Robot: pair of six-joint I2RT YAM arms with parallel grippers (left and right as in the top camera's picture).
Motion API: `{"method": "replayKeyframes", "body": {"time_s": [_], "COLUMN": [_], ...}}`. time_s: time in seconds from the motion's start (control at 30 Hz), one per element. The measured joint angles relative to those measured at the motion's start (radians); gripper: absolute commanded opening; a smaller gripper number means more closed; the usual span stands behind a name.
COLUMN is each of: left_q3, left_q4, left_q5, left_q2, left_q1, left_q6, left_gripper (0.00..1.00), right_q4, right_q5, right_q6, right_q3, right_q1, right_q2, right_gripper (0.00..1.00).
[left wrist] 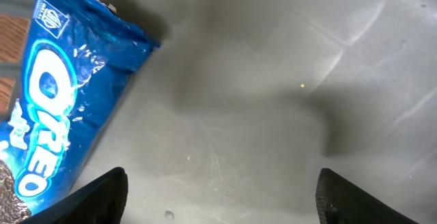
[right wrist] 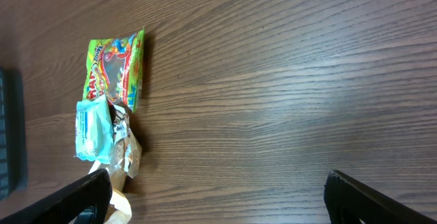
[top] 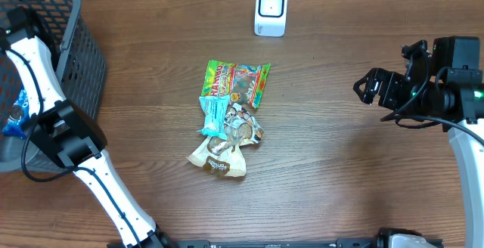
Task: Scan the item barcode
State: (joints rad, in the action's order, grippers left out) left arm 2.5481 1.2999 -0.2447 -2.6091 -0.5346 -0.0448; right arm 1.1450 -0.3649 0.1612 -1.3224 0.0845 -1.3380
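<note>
Oreo packet (left wrist: 54, 94) lies loose at left-wrist view's left in the basket (left wrist: 273, 80), binned I judge; my left gripper (left wrist: 222, 197) gapes empty, right gripper (right wrist: 218, 197) likewise.

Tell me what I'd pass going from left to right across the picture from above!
Grey basket → snack pile → white scanner → right gripper.

A grey mesh plastic basket (top: 87, 66) is walling off the left far corner of the wooden tabletop (top: 340, 172), a blue Oreo packet (left wrist: 61, 94) lying along one side of its floor. A heap of colourful snack packets (top: 227, 119) is blocking the middle, with bare wood lying open rightward.
</note>
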Motion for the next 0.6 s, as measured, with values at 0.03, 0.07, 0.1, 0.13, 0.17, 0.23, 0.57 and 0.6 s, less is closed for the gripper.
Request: {"method": "replayKeyframes", "body": {"time_s": [0.03,0.07,0.1,0.13,0.17,0.23,0.57,0.6], "left_q3": [0.0,0.0,0.0,0.0,0.0,0.0,-0.01,-0.008], "left_q4": [0.001,0.001,0.001,0.001,0.001,0.001,0.018,0.018], "left_q5": [0.0,0.001,0.001,0.002,0.005,0.014,0.05,0.05], "left_q2": [0.0,0.0,0.0,0.0,0.002,0.008,0.295,0.332], "left_q1": [0.0,0.0,0.0,0.0,0.0,-0.002,-0.01,-0.013], "left_q6": [0.002,0.003,0.003,0.006,0.008,0.013,0.036,0.037], "left_gripper": [0.8,0.8,0.8,0.79,0.8,0.8,0.86,0.85], "right_q4": [-0.001,-0.001,-0.001,0.0,0.0,-0.001,-0.002,-0.005], "right_q5": [0.0,0.0,0.0,0.0,0.001,0.002,0.002,0.003], "right_q6": [0.0,0.0,0.0,0.0,0.0,0.0,0.0,0.0], "right_q3": [0.0,0.0,0.0,0.0,0.0,0.0,0.0,0.0], "right_q1": [0.0,0.0,0.0,0.0,0.0,0.0,0.0,0.0], "right_q2": [0.0,0.0,0.0,0.0,0.0,0.0,0.0,0.0], "right_gripper": [1.0,1.0,1.0,1.0,1.0,1.0,1.0,1.0]}}
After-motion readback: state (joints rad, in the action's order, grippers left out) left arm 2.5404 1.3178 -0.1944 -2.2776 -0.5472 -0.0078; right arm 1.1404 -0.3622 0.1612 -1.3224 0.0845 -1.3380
